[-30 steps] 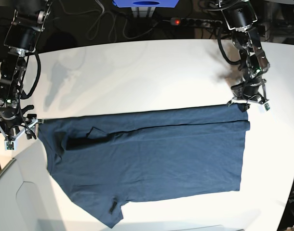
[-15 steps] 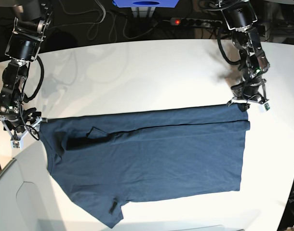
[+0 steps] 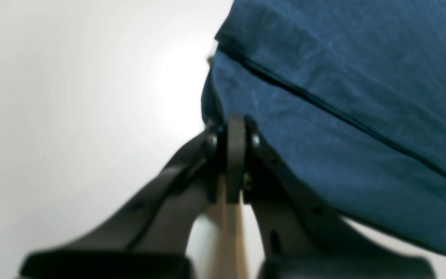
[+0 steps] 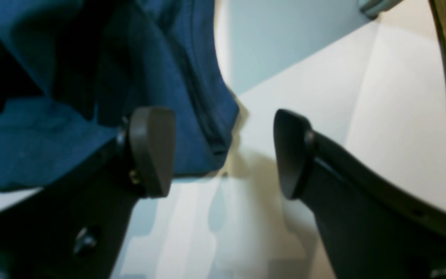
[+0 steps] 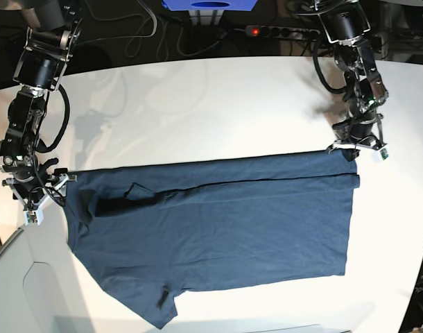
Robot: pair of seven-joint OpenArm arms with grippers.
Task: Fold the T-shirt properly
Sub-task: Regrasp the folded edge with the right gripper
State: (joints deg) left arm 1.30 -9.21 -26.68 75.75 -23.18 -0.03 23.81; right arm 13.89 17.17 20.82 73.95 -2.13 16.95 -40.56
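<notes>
Dark blue T-shirt lies spread flat across the white table | left gripper: jaws pressed together at the shirt's far hem corner, seemingly pinching the fabric, though the close view is blurred | right gripper: jaws wide apart, holding nothing, at the shirt's sleeve-side edge.

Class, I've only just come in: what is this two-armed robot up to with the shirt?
It is folding a navy T-shirt spread on a white table. The left claw is shut on the shirt's far corner at the hem end. The right claw is open beside the collar end, gripping nothing. One long edge is already folded over.
</notes>
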